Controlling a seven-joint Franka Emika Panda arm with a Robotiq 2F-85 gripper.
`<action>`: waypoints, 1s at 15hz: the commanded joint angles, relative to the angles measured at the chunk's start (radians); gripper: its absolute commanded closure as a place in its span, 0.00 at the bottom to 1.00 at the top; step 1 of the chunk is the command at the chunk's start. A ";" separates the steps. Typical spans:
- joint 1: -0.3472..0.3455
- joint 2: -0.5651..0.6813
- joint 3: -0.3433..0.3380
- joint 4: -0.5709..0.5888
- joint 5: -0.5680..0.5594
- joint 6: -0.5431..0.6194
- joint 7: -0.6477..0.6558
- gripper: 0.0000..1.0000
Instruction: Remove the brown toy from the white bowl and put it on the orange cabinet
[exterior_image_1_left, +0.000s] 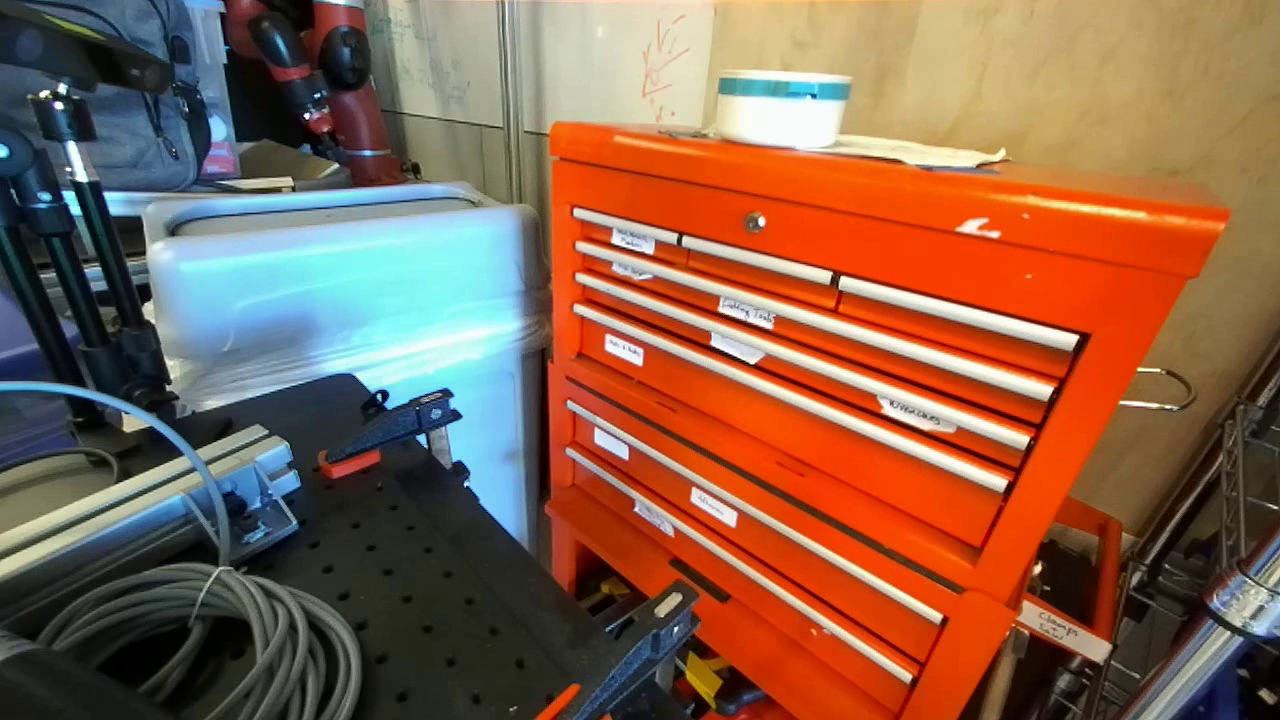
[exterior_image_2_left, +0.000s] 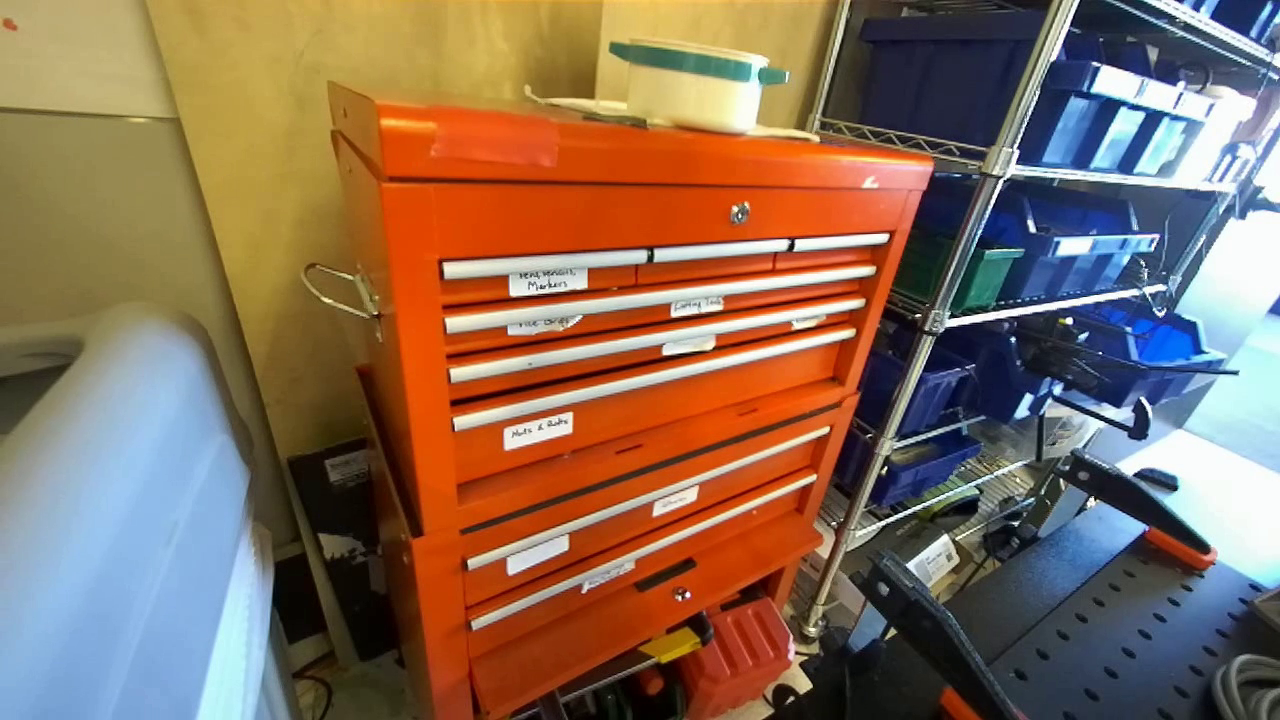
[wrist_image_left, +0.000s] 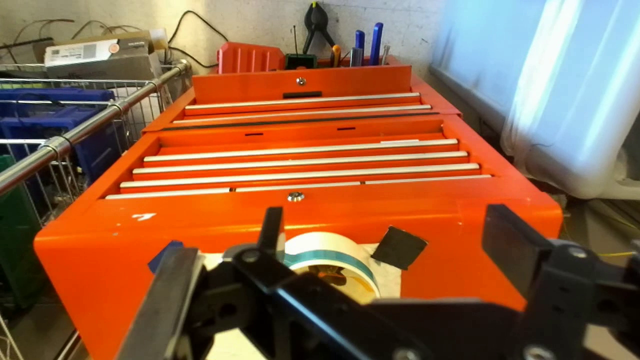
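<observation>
While tool (wrist_image_left: 375, 250) is spread wide, empty: brown toy (wrist_image_left: 334, 275), in bowl (exterior_image_1_left: 778, 120) near cabinet (exterior_image_1_left: 1090, 185) front edge, judged light; best pinched mid-body.

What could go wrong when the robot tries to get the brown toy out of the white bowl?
The robot's spread fingers could bump the white bowl and tip it. The bowl seems to sit on a white cloth or paper, so it might slide. And it stands near the front edge of the orange cabinet, so if the brown toy is dropped, it might tumble off.
</observation>
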 joint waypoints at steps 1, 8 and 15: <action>-0.021 0.118 -0.038 0.064 -0.023 0.049 0.002 0.00; -0.036 0.388 -0.099 0.246 0.002 0.085 -0.005 0.00; -0.023 0.624 -0.106 0.492 0.003 0.044 -0.008 0.00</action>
